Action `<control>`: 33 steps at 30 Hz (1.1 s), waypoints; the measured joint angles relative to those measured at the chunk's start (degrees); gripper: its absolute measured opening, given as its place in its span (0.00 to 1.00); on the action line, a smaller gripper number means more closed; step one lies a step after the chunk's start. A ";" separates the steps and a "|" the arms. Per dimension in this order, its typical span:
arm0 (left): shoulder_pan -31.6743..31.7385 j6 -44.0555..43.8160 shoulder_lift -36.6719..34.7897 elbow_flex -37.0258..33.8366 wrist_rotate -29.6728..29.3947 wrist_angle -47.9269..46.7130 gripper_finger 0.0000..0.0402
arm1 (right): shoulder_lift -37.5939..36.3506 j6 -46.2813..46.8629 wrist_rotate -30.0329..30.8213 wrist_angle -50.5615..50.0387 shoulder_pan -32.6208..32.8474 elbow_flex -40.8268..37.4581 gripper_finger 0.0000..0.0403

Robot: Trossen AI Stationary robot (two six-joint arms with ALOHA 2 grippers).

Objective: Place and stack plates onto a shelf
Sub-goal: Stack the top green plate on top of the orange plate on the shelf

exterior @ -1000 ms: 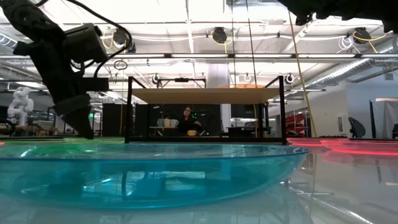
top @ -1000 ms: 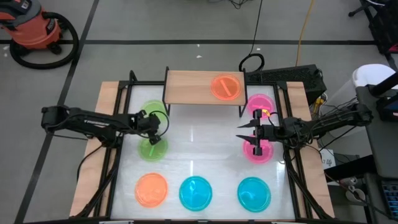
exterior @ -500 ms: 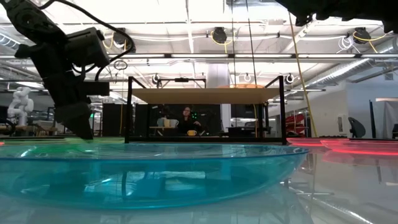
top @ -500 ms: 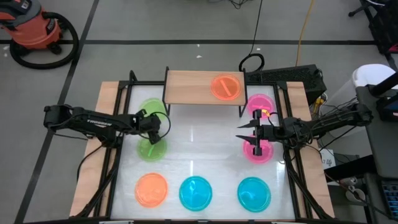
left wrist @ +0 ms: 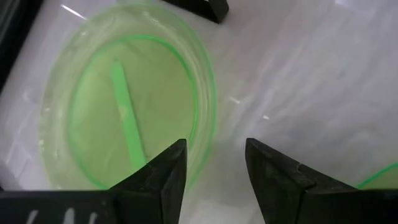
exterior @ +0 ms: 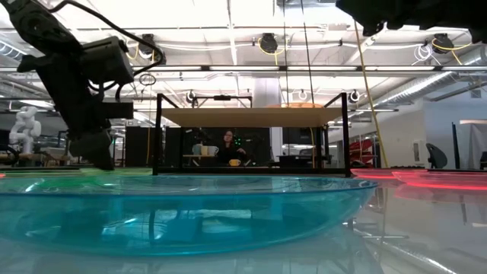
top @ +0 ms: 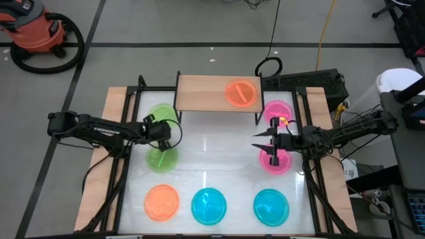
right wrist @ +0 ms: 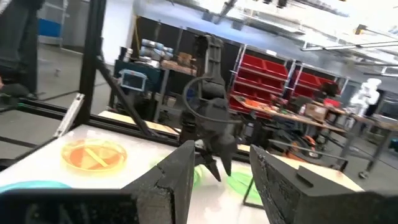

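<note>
Left tool (left wrist: pixel 214 171) open above round translucent green plate (left wrist: pixel 124 99), glossy table (left wrist: pixel 311 74)

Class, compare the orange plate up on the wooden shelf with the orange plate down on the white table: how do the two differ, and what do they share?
The orange plate on the shelf sits raised on the shelf, at the far right; the orange plate on the table lies on the white table, near left. The first stands alone; the second heads a row with two blue plates. Both share colour, shape and size.

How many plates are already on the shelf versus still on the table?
1 on the shelf: an orange plate. 7 on the table: two green, two pink, one orange, two blue.
</note>
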 joint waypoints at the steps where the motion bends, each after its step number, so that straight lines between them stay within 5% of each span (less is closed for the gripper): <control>1: -0.12 0.01 0.01 0.00 -0.49 -0.02 0.42 | 0.00 0.00 0.82 0.05 0.00 -0.11 0.34; 15: 1.42 0.49 7.30 0.20 -2.27 3.75 0.40 | 0.00 -0.03 0.86 0.62 -0.02 -0.16 0.34; 25: 1.44 -0.50 7.30 0.09 0.71 4.70 0.04 | -0.01 0.09 0.84 0.62 -0.02 -0.16 0.34; 33: 0.22 -2.96 0.82 -0.22 1.12 2.76 0.01 | 0.00 0.04 0.82 0.57 -0.02 -0.16 0.34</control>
